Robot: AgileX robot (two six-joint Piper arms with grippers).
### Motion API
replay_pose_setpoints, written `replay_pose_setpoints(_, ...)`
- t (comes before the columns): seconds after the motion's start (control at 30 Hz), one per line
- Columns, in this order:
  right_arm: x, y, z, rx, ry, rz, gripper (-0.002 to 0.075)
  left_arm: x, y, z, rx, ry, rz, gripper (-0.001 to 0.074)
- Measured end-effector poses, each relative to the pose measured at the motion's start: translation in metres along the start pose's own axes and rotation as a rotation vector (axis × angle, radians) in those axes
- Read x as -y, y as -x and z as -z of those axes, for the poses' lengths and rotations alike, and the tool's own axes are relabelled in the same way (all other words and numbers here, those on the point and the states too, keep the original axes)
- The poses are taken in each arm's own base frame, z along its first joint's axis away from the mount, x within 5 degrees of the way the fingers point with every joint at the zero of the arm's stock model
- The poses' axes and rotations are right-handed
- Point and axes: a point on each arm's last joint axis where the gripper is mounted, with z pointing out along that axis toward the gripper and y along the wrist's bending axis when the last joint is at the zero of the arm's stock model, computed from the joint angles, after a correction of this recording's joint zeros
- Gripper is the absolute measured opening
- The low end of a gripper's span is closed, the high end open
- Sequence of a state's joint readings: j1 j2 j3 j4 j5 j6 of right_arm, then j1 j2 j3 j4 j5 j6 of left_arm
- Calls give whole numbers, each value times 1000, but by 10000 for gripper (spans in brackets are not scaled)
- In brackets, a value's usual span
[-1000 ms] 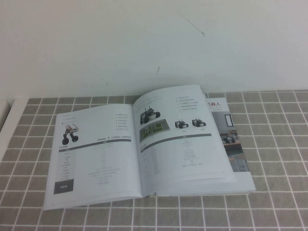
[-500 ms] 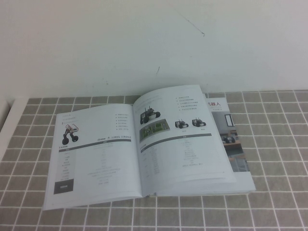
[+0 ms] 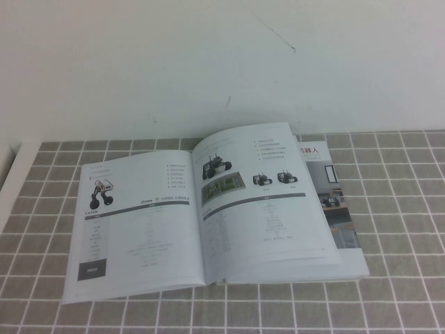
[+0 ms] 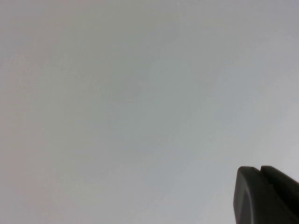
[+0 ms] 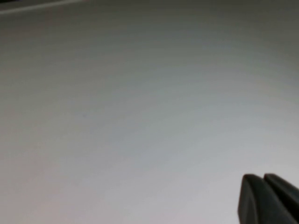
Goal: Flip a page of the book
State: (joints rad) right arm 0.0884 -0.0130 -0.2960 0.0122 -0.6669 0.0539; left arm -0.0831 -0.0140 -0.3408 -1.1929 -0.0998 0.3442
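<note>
High view alone shows the book [image 3: 208, 216] open on the table [image 3: 396, 174]; wrist views show only closed left hand [image 4: 261, 169] and right hand [image 5: 264, 176].

The book [image 3: 208, 216] lies open and flat on the grey tiled surface, close to the white wall behind it, its spine running away from the near edge. The page [image 3: 261, 202] with black wheeled robots, a green photo and a grey-barred table rests on the book's right half, arched slightly, colour photos peeking out beyond its right edge.
</note>
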Motion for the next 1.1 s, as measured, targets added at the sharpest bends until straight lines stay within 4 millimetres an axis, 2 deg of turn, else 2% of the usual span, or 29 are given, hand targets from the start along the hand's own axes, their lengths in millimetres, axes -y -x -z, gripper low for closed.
replay_pose_setpoints(0.13,-7,44,-22,-82,36,38,-3,42,31,4,62,-125,-301,-4)
replay_pose_setpoints(0.2,-8,56,-35,-162,25,52,-3,59,38,0,29,-174,-456,-4)
replay_pose_setpoints(0.27,-7,57,-46,-260,7,55,-3,70,37,-11,-49,-209,-563,-4)
replay_pose_setpoints(0.33,-5,48,-62,-418,-20,59,-3,73,31,-25,-146,-223,-613,-4)
replay_pose_setpoints(0.4,-2,32,-72,-583,-47,53,-3,69,21,-42,-252,-219,-635,-4)
replay_pose_setpoints(0.5,2,-5,-78,-882,-89,29,-3,58,1,-66,-429,-199,-631,-4)
replay_pose_setpoints(0.63,5,-37,-69,-1191,-117,54,-3,37,-25,-91,-617,-148,-612,-4)
replay_pose_setpoints(0.9,2,-41,-68,-1239,-57,42,-3,6,-55,-112,-791,-26,-480,-4)
replay_pose_setpoints(1.1,-8,-41,-67,-1253,-21,-116,-3,-17,-80,-128,-933,47,-434,-4)
